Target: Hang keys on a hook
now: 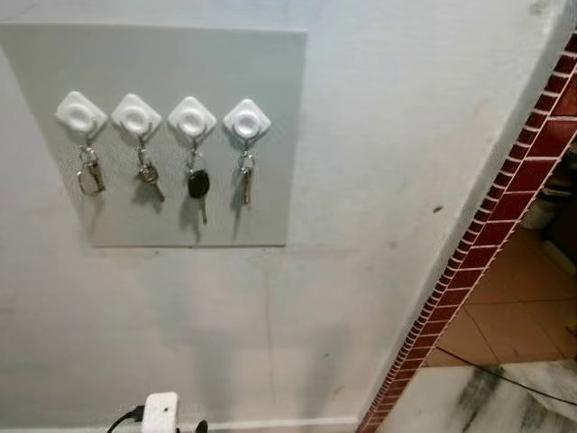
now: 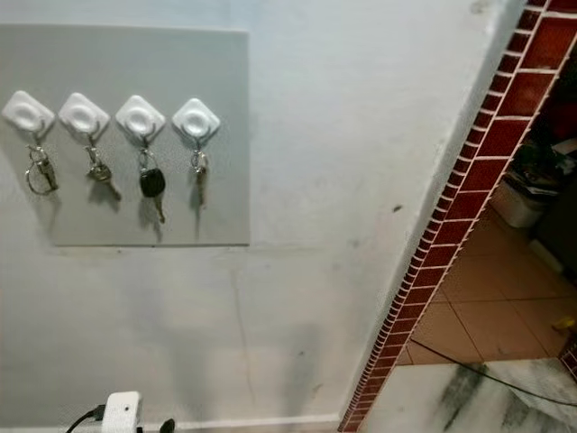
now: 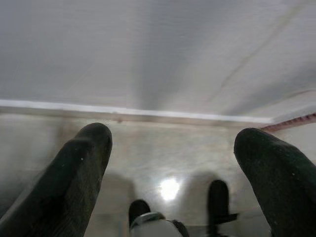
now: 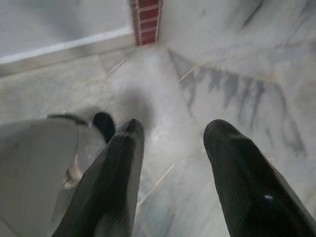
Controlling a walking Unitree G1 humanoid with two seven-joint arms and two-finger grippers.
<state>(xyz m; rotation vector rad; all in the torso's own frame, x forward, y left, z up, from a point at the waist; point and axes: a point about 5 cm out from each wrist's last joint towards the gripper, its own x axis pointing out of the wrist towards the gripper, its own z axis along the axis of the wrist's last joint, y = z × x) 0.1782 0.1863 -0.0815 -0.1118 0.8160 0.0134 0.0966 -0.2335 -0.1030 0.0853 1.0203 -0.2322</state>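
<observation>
Four hooks [image 1: 163, 117] at upper left are each carrying keys [image 1: 198, 184], so I am judging the hanging done, my left gripper [image 3: 173, 148] and right gripper [image 4: 173, 133] hanging spread and empty.

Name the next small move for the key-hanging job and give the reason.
Probably none beyond stepping back: all four white hooks on the grey board carry keys, including the black-headed key. The left gripper and right gripper hang open and empty above the floor, so nothing seems left to hang.

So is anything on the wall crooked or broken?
Nothing stands out. All four white hooks sit in a level row on the grey board, each with keys hanging straight. The wall has only small marks.
</observation>
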